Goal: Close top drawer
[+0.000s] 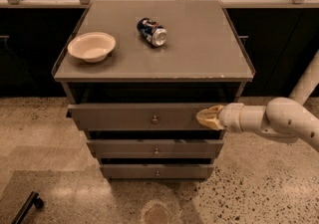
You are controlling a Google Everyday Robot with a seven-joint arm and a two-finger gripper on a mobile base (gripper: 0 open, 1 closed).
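The top drawer [124,116] of the grey cabinet is pulled out only a little, its flat front with a small round metal knob [155,118] standing slightly forward of the cabinet frame. My gripper [203,117] comes in from the right on a white arm and its tan tip presses against the right end of the drawer front. The drawer's inside is hidden in shadow under the cabinet top.
Two narrower drawer fronts [155,148] sit below. On the cabinet top [199,44] lie a cream bowl [91,46] at the left and a tipped blue can [152,31]. A dark counter and rail run behind. A black object [27,208] lies on the speckled floor.
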